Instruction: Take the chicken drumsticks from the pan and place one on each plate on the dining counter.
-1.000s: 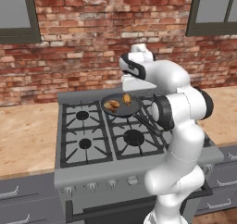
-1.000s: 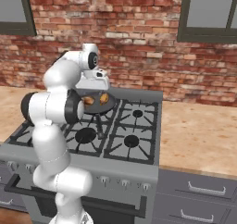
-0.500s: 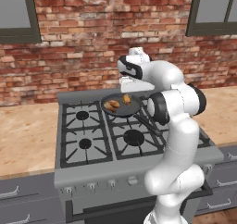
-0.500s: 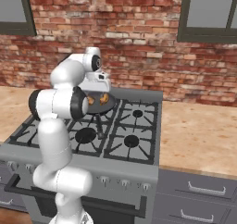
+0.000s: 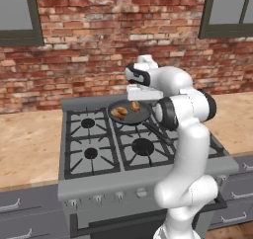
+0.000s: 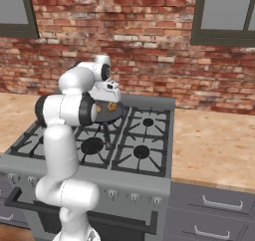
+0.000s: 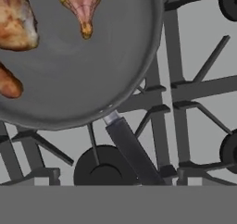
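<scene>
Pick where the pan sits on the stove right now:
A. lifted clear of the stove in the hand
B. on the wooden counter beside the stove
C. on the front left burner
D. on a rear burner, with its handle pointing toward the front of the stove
D: the pan rests on the grates at the back of the stove, its handle running forward, with the chicken drumsticks still inside.

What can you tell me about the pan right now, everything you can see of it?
The pan is round, shallow and dark grey, metal by its look, with a long straight black handle joined by a short silvery neck. It sits flat on the grate of the stove, over a rear burner. Golden-brown chicken drumsticks lie inside it. The gripper hangs above without touching it.
</scene>
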Available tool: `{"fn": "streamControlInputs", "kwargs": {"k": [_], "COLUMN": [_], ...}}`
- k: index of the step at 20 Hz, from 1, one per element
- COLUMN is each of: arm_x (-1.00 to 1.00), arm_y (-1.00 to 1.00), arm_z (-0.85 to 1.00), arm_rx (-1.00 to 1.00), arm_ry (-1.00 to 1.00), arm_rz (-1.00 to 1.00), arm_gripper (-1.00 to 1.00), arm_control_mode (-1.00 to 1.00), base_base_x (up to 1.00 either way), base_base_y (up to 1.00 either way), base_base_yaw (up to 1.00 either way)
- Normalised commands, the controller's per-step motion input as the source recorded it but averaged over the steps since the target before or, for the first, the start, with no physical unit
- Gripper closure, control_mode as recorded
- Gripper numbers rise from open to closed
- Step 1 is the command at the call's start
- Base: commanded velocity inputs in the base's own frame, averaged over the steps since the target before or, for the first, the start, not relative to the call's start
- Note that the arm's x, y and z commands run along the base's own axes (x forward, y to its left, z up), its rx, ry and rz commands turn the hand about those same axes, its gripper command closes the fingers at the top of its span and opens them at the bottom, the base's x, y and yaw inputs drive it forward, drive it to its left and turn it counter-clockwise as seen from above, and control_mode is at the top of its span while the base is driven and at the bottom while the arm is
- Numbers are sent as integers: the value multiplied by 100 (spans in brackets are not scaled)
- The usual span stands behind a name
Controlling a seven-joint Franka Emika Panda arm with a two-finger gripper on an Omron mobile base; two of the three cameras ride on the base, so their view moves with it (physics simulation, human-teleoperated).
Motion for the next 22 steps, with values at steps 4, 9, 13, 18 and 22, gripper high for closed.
{"fn": "streamControlInputs", "kwargs": {"k": [4, 9, 13, 18, 22], "arm_x": [29, 28, 13, 12, 15], "arm_y": [3, 2, 6, 1, 0], "arm_z": [-11, -10, -16, -18, -15], "arm_rx": [0, 0, 0, 0, 0], "arm_ry": [0, 0, -2, -8, -11], "arm_rz": [-13, -11, -5, 0, 0], "arm_gripper": [-100, -100, -100, -100, -100], "arm_control_mode": [-100, -100, -100, -100, -100], "base_base_x": [0, 0, 0, 0, 0], "base_base_y": [0, 0, 0, 0, 0], "base_base_yaw": [0, 0, 0, 0, 0]}}
